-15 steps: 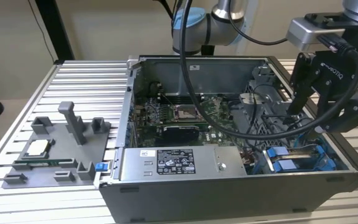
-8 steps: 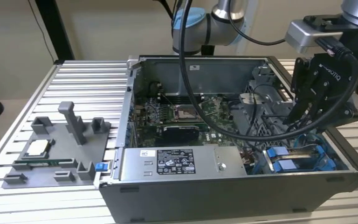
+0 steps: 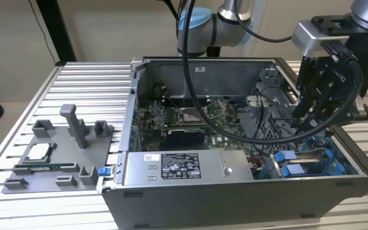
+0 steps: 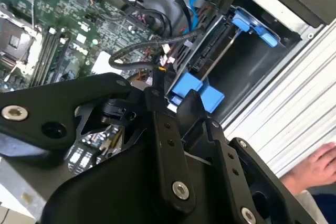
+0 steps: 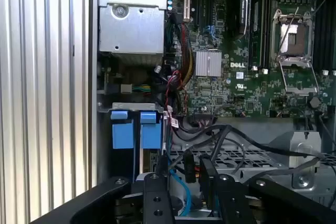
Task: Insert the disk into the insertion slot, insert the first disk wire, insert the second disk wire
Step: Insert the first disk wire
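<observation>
found the gripper (image 5: 185,174) low inside the open computer case (image 3: 235,201), just beside the pair of blue tabs (image 5: 135,129) at the mouth of the insertion slot (image 3: 327,160), in the corner next to the silver power-supply box (image 3: 178,167). saw its jaws standing apart in the first wrist view, with nothing plainly clamped between them; noted only a black connector (image 5: 188,163) and a thin blue wire (image 5: 181,195) lying in the gap beyond. took the flat dark slab between the blue rails in the second wrist view for the disk (image 4: 207,51), seemingly already lodged in the slot, yet could not confirm it fully seated. judged the first step likely done or close to it, and the two wire steps not shown as done: saw loose black cables (image 5: 226,135) draped over the perforated cage (image 5: 247,156), and could not tell of any plug pushed home at the drive's end. noticed also a person's hand (image 4: 320,166) resting by the ribbed table (image 4: 299,93), well apart from the gripper.
</observation>
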